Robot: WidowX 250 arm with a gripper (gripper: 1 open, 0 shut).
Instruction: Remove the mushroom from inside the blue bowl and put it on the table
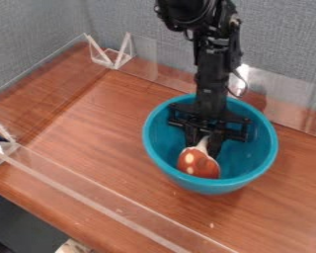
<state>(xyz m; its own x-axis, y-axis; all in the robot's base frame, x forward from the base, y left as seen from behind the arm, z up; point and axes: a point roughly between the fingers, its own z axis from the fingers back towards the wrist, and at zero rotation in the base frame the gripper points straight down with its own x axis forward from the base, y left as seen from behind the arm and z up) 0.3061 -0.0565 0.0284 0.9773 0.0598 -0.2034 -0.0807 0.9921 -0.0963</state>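
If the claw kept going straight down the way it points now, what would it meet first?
The claw points steeply down inside the blue bowl, shut on the mushroom. Pushing on would likely press the mushroom into the bowl's floor right beneath it; whether a gap remains is hard to judge.
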